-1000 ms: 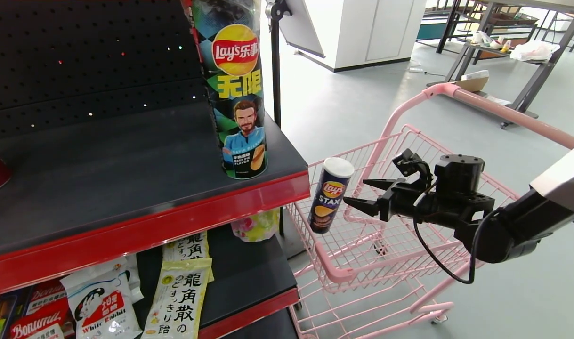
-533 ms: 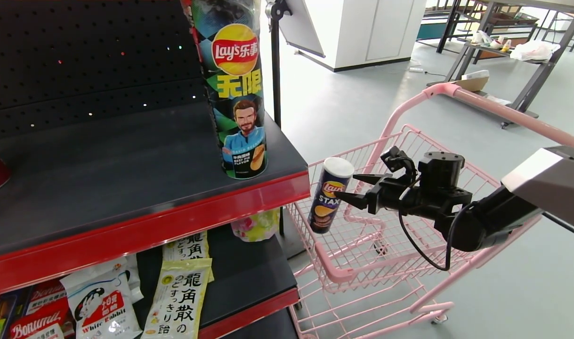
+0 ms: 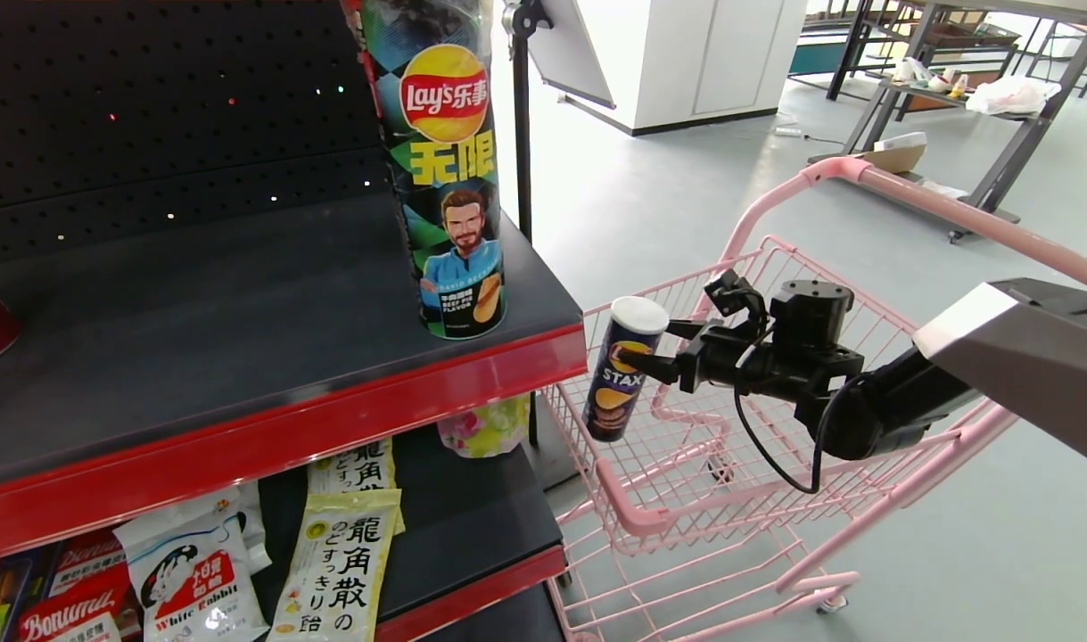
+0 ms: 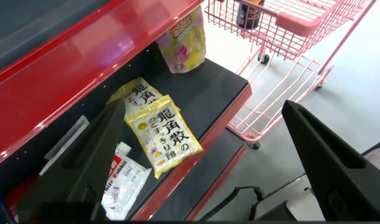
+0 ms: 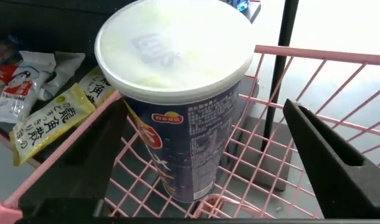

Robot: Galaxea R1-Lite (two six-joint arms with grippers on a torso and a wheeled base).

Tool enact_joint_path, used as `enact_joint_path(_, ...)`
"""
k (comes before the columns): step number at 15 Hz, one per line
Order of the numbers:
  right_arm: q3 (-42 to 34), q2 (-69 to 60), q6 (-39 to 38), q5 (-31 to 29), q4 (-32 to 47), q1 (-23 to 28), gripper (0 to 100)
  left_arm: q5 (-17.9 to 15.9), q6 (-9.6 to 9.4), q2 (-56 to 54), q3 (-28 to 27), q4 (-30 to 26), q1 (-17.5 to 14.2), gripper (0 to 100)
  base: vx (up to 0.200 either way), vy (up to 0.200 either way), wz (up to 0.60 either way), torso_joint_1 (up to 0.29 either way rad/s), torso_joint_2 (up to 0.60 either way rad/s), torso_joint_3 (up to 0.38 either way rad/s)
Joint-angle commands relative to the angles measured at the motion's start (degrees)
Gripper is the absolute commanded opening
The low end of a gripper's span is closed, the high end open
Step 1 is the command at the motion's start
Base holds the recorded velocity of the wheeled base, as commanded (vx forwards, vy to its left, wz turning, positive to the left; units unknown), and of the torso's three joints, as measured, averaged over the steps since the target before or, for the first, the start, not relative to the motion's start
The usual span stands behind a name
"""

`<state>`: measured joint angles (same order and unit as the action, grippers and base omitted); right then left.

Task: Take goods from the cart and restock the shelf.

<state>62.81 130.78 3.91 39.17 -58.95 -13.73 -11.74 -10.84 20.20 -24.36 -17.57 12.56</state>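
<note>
A small dark-blue chip can with a white lid stands tilted in the front corner of the pink cart, next to the shelf's end. My right gripper is open at the can's upper part, one finger in front of it and one behind. In the right wrist view the can sits between the two black fingers without being squeezed. My left gripper is open and holds nothing, hanging near the lower shelf. The dark upper shelf board with its red front edge carries one tall chip can.
Snack bags lie on the lower shelf: yellow ones, a white one and a flowered pouch. A black stand pole rises between shelf and cart. The cart handle runs behind my right arm. Grey floor lies beyond.
My right gripper has moved left toward the shelf, from beside the small can to having its open fingers on either side of it. The can has not moved.
</note>
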Motion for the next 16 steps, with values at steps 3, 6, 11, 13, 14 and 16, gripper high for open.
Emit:
enact_joint_path(3,1.53,0.88,0.04,0.12,-0.02,-1.83,100,0.31,-0.06,0.28,-0.08,-0.01,0.01,100,0.0,0.0,0.0,0.0,0.0,0.0)
enact_joint_path(6,4.34,2.9,-1.19,0.12,0.07,-2.18,100,0.67,-0.15,0.37,-0.16,-0.01,0.01,100,0.0,0.0,0.0,0.0,0.0,0.0)
enact_joint_path(11,5.57,3.34,-2.51,-0.14,0.42,-2.62,0,1.54,-0.32,0.28,-0.34,0.08,-0.08,100,0.0,0.0,0.0,0.0,0.0,0.0)
enact_joint_path(13,5.4,2.99,-2.51,-0.23,0.24,-2.53,0,1.54,-0.32,0.19,-0.34,0.08,-0.08,100,0.0,0.0,0.0,0.0,0.0,0.0)
enact_joint_path(14,4.87,2.37,-2.51,-0.41,0.24,-2.45,0,1.54,-0.32,0.19,-0.34,-0.01,-0.08,100,0.0,0.0,0.0,0.0,0.0,0.0)
enact_joint_path(16,0.48,-4.48,-2.51,-2.34,0.77,-2.53,0,1.54,-0.32,0.1,-0.34,0.08,-0.08,100,0.0,0.0,0.0,0.0,0.0,0.0)
